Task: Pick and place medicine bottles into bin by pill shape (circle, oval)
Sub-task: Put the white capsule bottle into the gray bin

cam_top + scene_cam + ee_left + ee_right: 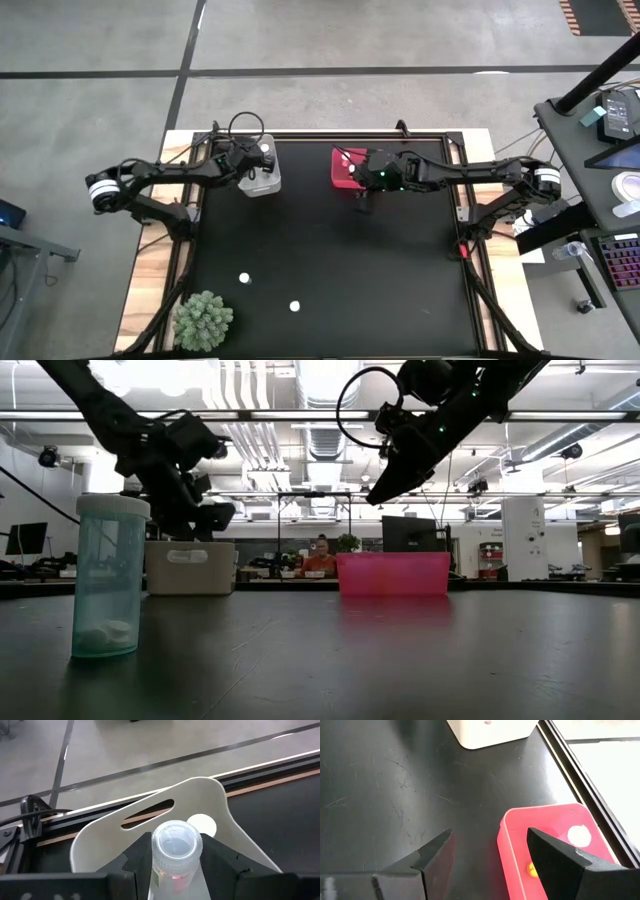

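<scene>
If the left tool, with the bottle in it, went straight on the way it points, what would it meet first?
Probably the whitish bin. The left tool, shut on a clear bottle, points into it, above a white cap lying inside. How far above cannot be told.

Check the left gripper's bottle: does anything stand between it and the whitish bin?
Nothing visible does. The left gripper holds the bottle right over the whitish bin, whose open top shows only one white cap inside.
</scene>
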Tool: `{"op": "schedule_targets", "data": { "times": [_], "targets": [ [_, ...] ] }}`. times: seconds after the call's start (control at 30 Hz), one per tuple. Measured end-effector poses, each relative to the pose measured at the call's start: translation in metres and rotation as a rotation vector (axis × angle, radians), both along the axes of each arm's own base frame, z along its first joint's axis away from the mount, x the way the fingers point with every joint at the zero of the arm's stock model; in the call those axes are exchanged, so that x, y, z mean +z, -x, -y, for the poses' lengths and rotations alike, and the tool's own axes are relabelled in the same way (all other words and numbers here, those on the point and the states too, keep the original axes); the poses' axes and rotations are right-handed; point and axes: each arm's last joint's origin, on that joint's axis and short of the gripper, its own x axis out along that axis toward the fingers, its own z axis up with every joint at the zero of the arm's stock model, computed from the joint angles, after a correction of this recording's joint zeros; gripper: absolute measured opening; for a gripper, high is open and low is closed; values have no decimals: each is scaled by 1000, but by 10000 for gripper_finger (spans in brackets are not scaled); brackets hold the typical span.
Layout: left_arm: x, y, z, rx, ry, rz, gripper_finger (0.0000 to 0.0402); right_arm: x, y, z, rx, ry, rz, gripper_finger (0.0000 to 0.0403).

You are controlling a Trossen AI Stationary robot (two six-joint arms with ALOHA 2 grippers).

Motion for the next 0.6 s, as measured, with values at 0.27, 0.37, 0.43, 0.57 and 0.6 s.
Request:
{"op": "schedule_targets", "data": {
  "times": [0.27, 0.37, 0.43, 0.57, 0.6],
  "targets": [
    [-11, -3, -5, 13, 14, -23, 123, -1, 0, 0, 1, 1, 0, 242],
    [-13, -4, -7, 14, 13, -20, 128, -1, 0, 0, 1, 1, 0, 242],
    [-13, -5, -7, 14, 10, -17, 135, -1, 0, 0, 1, 1, 0, 242],
    [-13, -5, -7, 15, 7, -12, 151, -1, 0, 0, 1, 1, -2, 242],
    [-13, -5, -7, 15, 7, -12, 155, -1, 0, 0, 1, 1, -2, 242]
  ]
}}
